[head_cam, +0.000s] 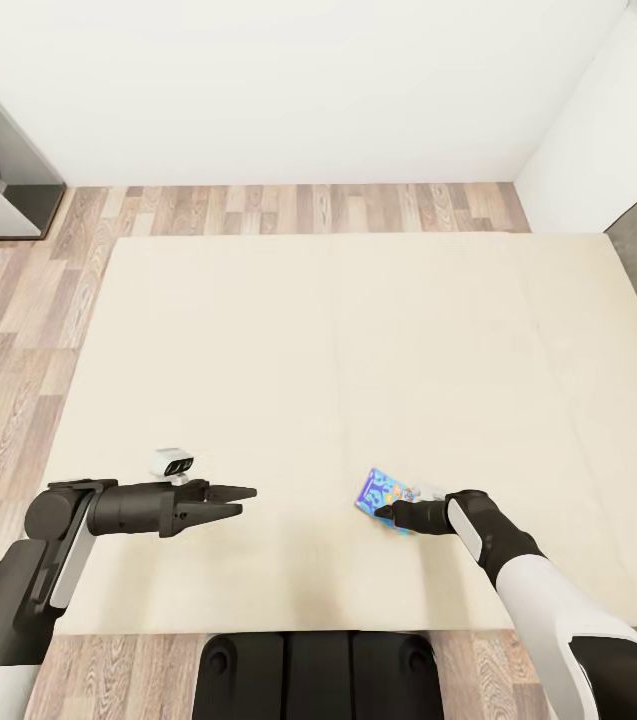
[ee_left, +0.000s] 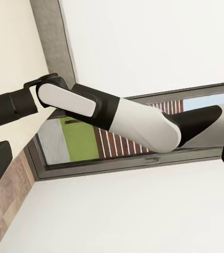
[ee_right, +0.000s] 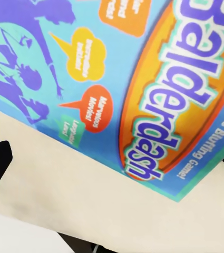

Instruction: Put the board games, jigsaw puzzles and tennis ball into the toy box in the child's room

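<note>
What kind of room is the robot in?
Probably a bedroom. A big cream bed lies in front of the robot, on a wood-plank floor with white walls, and a colourful board game lies on the bed.

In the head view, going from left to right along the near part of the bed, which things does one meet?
Left claw → board game → right claw, at the game's near edge, on the bed.

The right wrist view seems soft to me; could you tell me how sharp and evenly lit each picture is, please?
Right wrist view: the board game cover sits very close, its lettering slightly soft, still readable. Head view: the bed is evenly lit, with no hard shadows or glare. Left wrist view: crisp edges, flat white surfaces.
</note>
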You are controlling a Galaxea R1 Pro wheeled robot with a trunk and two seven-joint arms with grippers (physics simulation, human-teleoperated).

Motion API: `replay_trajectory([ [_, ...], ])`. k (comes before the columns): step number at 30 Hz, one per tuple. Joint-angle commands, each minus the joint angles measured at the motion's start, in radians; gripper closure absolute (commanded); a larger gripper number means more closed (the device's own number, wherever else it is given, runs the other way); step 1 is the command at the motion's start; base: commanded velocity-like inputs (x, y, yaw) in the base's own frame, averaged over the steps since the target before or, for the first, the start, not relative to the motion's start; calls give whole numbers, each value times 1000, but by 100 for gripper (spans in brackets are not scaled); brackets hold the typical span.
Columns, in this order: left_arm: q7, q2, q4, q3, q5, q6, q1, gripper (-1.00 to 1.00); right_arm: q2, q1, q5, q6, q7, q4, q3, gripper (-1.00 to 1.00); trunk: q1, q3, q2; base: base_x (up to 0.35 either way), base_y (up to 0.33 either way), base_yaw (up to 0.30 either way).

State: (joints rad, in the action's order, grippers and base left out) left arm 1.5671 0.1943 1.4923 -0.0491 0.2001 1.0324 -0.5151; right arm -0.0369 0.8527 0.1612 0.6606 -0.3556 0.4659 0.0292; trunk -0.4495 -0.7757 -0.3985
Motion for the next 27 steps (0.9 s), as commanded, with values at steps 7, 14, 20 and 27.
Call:
replay_trajectory([
  [7, 4, 3, 0, -18, 1, 11, 0, -100, -1, 0, 5, 9, 0, 1, 2, -100, -1, -1, -2, 0, 0, 0],
  [14, 4, 6, 0, -25, 1, 11, 0, -100, -7, 1, 5, 10, 1, 0, 3, -100, -1, -1, -2, 0, 0, 0],
  [20, 4, 5, 0, -31, 2, 11, 0, -100, -13, 2, 6, 17, 0, 0, 5, -100, -1, -1, -2, 0, 0, 0],
  [27, 4, 5, 0, -36, 2, 11, 0, -100, -19, 5, 8, 21, -1, 1, 8, -100, -1, -1, -2, 0, 0, 0],
])
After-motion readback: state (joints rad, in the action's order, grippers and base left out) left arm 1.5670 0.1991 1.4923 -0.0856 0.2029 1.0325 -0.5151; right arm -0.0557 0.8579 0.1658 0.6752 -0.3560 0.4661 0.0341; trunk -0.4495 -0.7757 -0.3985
